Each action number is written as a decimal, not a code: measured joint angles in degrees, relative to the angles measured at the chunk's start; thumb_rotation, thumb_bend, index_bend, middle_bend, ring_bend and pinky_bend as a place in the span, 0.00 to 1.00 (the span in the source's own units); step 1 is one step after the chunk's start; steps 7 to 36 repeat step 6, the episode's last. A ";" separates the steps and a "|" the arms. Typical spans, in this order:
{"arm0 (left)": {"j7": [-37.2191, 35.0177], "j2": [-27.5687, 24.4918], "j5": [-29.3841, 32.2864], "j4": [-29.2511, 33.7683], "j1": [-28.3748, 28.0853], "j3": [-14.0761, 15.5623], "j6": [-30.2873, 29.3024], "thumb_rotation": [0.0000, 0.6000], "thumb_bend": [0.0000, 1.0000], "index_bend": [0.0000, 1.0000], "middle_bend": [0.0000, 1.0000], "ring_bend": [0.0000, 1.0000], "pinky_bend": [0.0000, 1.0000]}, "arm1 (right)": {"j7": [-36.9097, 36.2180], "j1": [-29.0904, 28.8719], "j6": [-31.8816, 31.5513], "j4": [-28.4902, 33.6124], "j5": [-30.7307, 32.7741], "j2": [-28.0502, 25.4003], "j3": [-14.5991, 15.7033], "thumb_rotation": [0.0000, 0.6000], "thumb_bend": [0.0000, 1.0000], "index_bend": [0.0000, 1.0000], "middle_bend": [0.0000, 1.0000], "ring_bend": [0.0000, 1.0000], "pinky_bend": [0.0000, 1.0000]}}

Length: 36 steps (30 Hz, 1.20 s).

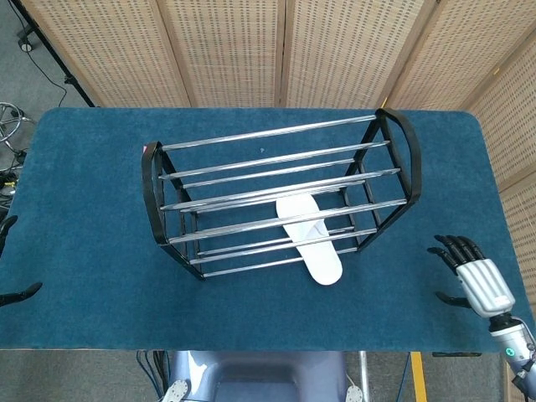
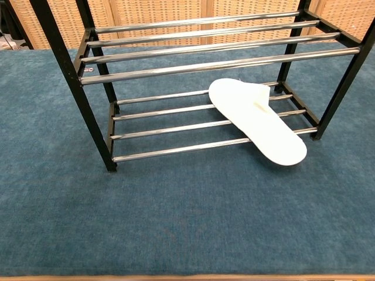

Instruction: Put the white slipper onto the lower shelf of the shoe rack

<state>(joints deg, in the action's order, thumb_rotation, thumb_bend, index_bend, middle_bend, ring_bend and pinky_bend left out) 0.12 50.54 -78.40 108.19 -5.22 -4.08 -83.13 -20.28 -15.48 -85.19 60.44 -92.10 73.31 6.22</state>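
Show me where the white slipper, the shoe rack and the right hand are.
white slipper [image 2: 258,120]: chest view, middle of its upper.
shoe rack [image 1: 276,152]: head view, a top-shelf chrome bar.
right hand [image 1: 474,276]: head view, silver back of the hand, near the table's right edge.

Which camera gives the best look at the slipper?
The chest view: the slipper is large and unobstructed there, lying slanted across the lower bars of the rack, its near end sticking out past the front bar. The head view shows it small from above, partly crossed by the upper bars.
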 measured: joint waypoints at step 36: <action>-1.89 0.81 0.37 -1.51 2.19 1.17 -1.26 1.00 0.00 0.00 0.00 0.00 0.01 | 5.70 1.85 1.04 15.90 5.19 -6.52 -2.35 1.00 0.00 0.00 0.00 0.00 0.00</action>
